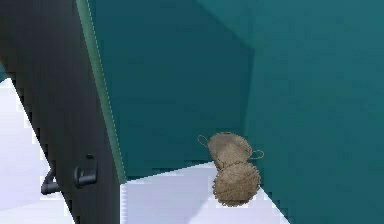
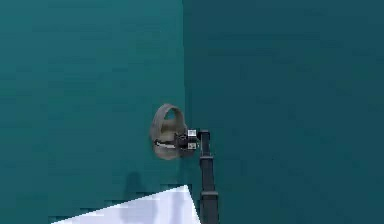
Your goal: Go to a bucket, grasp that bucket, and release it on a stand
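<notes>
The bucket (image 2: 163,121) hangs at my hand (image 2: 167,142), clear of the floor (image 2: 140,208); the hand's state I cannot tell; I'd turn slowly, avoiding the wall (image 2: 290,90).

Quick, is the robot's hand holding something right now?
Gripper: holding a rounded grey-brown thing, which hangs at its far end, clear of the floor.

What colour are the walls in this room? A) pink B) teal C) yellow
B: the walls are teal, both beside the dark door and behind the arm.
</notes>
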